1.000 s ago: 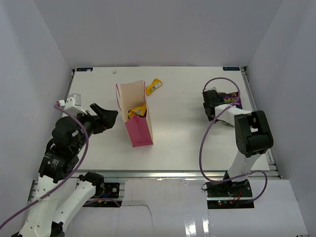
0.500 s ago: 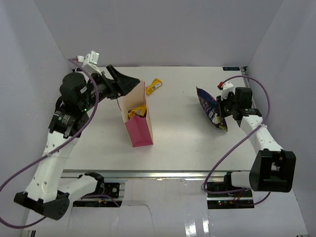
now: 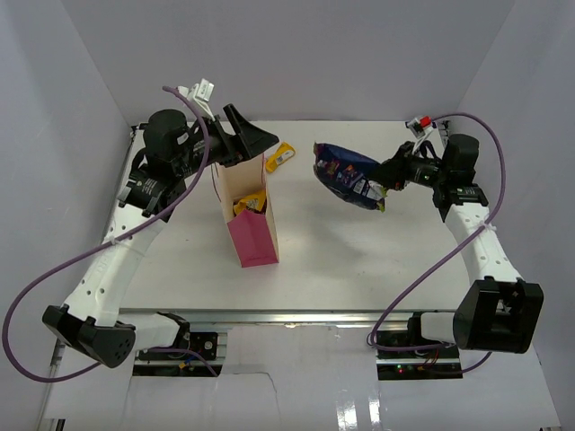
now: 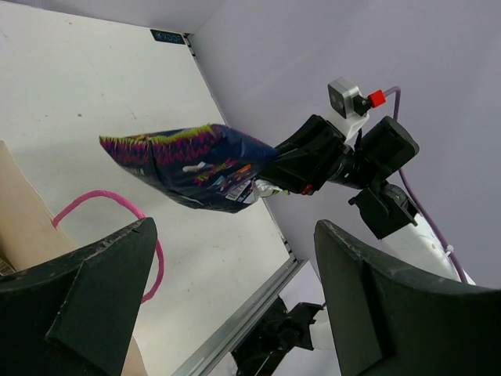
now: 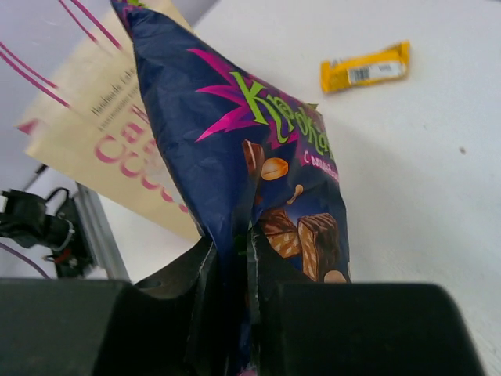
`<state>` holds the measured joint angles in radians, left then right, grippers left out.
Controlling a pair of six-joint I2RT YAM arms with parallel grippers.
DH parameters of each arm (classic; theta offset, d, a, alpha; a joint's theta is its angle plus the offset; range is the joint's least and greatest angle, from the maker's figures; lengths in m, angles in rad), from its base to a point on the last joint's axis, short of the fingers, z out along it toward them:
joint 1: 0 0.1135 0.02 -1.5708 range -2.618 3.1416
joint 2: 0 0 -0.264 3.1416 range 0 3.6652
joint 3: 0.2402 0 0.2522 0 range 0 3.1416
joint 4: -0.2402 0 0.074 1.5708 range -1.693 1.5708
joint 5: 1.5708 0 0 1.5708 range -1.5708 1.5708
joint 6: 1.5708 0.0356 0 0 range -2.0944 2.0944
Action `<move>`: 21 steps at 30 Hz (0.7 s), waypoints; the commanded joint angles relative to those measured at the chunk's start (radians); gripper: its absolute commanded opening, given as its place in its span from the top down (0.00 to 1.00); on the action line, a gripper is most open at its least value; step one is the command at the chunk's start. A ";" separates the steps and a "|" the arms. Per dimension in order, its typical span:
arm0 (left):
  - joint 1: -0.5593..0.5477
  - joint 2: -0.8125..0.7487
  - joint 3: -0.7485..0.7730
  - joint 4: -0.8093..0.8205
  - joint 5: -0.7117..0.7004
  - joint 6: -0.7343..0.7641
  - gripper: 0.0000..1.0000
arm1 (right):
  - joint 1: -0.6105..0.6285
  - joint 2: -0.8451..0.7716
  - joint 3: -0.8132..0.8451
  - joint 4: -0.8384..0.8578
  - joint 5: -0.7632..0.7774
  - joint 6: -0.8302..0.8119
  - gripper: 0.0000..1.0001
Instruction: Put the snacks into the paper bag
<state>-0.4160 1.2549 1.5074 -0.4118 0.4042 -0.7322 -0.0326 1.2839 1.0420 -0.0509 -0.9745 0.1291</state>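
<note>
The pink paper bag (image 3: 252,224) stands upright left of centre, with yellow bars and a dark one (image 3: 250,205) showing inside. One yellow bar (image 3: 281,157) lies on the table behind the bag; it also shows in the right wrist view (image 5: 365,68). My right gripper (image 3: 386,180) is shut on the purple-blue chip bag (image 3: 346,175) and holds it in the air, right of the paper bag. The chip bag fills the right wrist view (image 5: 243,149) and shows in the left wrist view (image 4: 192,164). My left gripper (image 3: 256,141) is open, above the paper bag's far rim.
White walls enclose the table on three sides. A metal rail (image 3: 314,314) runs along the near edge. A pink cord handle (image 4: 117,211) of the paper bag loops up in the left wrist view.
My right gripper has lifted the chip bag off the table and carried it left towards the paper bag. My left arm has risen and swung to the paper bag's far rim.
</note>
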 commanded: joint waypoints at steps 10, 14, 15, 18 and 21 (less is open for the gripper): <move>-0.006 -0.149 -0.019 -0.019 -0.117 0.065 0.07 | 0.066 0.060 0.267 0.758 -0.182 0.719 0.92; -0.006 -0.245 -0.062 -0.067 -0.258 0.109 0.07 | 0.123 0.115 0.387 0.882 -0.149 0.888 0.92; -0.006 -0.267 -0.078 -0.070 -0.306 0.114 0.07 | 0.134 0.123 0.413 0.899 -0.139 0.912 0.92; -0.006 -0.337 -0.130 -0.097 -0.381 0.123 0.07 | 0.194 0.155 0.521 0.913 -0.106 0.968 0.92; -0.006 -0.389 -0.177 -0.124 -0.424 0.111 0.07 | 0.290 0.179 0.599 0.878 -0.061 0.980 0.92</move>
<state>-0.4164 0.9051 1.3708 -0.4904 0.0868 -0.6357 0.1867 1.4776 1.5234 0.6827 -1.1248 1.0107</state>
